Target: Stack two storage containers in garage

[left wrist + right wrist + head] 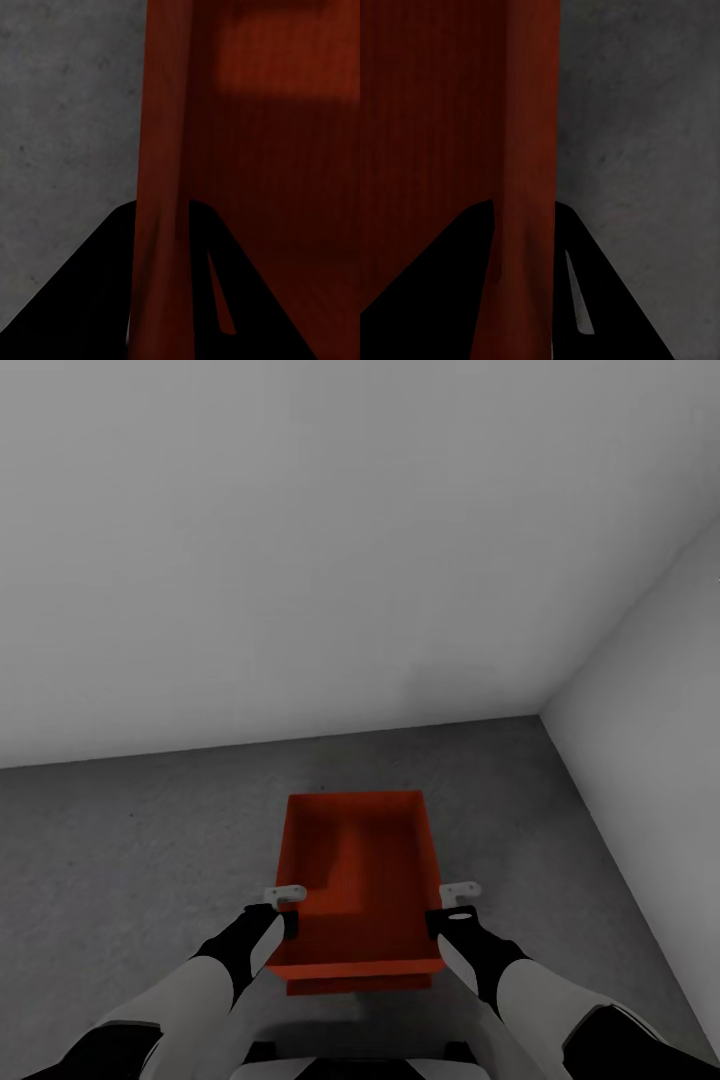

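Head view, orange-red storage container [360,870], lidless, shallow, rectangular

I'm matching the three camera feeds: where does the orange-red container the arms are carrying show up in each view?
Head view: orange-red container, lower centre, between both claws.
Left wrist view: its side wall runs up the middle, the inside beyond.
Right wrist view: its other side wall runs up the middle.
Shared landmark: dark grey floor, beside the wall in both wrist views.

Storage containers: two, orange-red; upper container [360,880] sits over lower container [358,984], of which a strip shows.
Grippers: two, left gripper [284,908], right gripper [452,905].
Walls: two, pale grey, back wall [300,560], side wall [650,760].
Floor [120,860]: one, dark grey.
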Controlling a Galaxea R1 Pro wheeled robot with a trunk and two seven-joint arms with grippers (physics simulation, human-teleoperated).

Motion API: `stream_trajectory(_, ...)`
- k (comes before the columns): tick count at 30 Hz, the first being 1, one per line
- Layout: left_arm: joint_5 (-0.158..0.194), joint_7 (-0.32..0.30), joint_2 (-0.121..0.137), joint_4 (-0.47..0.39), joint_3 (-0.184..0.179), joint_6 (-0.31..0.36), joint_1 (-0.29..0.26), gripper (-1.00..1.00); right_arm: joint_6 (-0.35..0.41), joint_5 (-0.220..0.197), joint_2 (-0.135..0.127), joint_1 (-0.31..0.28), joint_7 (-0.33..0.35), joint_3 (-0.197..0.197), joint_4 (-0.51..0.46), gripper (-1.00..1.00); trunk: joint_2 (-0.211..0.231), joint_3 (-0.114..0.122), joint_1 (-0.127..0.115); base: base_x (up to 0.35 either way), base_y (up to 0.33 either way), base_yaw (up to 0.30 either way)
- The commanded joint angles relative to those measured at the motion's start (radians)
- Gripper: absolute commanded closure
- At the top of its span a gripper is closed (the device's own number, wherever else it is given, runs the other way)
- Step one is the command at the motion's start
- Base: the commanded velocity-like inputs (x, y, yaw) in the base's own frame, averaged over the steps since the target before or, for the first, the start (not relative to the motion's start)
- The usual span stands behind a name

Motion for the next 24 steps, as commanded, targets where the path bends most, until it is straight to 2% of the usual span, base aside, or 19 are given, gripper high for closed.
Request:
stream_trajectory(1,-0.031,0.032,0.007,-0.005,-0.018,-0.034,0.0,1.0,0.008,-0.015,-0.001,-0.001,-0.01,0.009,0.008,1.0,-0.008,-0.004,0.004,0.0,0.0,0.0)
stream_trajectory(10,-0.031,0.032,0.007,-0.005,-0.018,-0.034,0.0,1.0,0.008,-0.015,-0.001,0.0,-0.01,0.009,0.008,1.0,-0.071,-0.032,0.038,0.0,0.0,0.0)
stream_trajectory(24,-0.031,0.032,0.007,-0.005,-0.019,-0.034,0.0,1.0,0.008,-0.015,-0.002,-0.001,-0.01,0.009,0.008,1.0,-0.071,-0.032,0.038,0.0,0.0,0.0)
